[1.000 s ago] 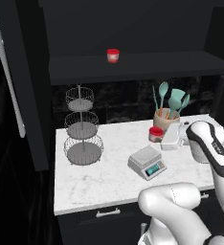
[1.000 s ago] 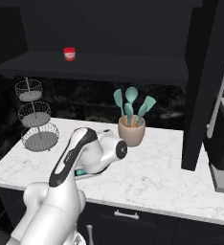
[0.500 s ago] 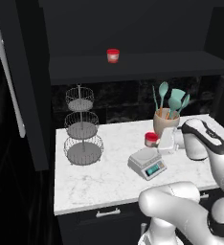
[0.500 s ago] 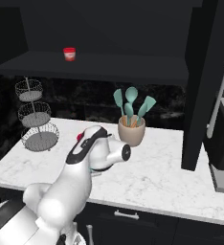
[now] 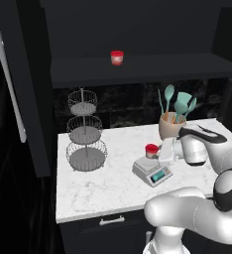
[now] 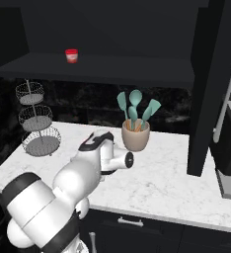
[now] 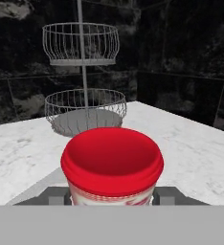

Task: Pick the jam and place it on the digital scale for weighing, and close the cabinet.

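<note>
Gripper (image 7: 112,197) clamped on the jam (image 7: 112,165), fingers (image 7: 59,196) flanking it; scale (image 5: 152,170) just below, ready for set-down.

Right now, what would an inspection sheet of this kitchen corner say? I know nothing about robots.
Surface: white marble counter, black drawers below.
Job's things: jam sits over the scale, a pincer finger on each side; whether it rests on the platform, cannot tell. Cabinet door stands open.
Clutter: second jar on the cabinet shelf; three-tier wire basket; pot of teal utensils.
Pincer: pincer closed on the jam.
Cables: nothing seen.
Surroundings: dark tiled wall; another open door at the right.
</note>
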You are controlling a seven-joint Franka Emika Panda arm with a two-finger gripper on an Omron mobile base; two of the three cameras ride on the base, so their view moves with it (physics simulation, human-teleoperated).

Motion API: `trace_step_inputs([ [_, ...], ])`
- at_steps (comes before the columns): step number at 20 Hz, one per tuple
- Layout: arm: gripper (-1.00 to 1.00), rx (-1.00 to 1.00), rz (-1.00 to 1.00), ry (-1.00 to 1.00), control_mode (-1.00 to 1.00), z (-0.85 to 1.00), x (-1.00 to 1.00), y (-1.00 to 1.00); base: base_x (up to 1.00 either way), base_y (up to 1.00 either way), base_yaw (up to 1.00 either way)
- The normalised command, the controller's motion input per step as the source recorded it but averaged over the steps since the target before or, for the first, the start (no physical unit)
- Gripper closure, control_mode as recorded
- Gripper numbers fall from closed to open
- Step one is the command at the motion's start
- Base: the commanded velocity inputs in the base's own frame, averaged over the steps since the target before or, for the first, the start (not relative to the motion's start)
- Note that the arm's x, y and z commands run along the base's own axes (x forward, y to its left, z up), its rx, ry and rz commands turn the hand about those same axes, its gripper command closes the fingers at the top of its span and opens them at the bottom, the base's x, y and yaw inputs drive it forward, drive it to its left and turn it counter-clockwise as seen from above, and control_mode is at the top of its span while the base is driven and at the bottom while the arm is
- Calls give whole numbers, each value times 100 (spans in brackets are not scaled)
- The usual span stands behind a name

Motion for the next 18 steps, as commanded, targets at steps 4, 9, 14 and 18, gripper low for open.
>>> trace_step_inputs([
  [4, 100, -4, 0, 2, -100, -29, 20, 0, 0, 0, 0],
  [9, 100, -4, 0, 0, -100, -30, 8, 0, 0, 0, 0],
  [14, 100, 0, 1, -3, -100, -6, -27, 0, 0, 0, 0],
  [18, 100, 0, 0, -8, -100, 0, -49, 0, 0, 0, 0],
])
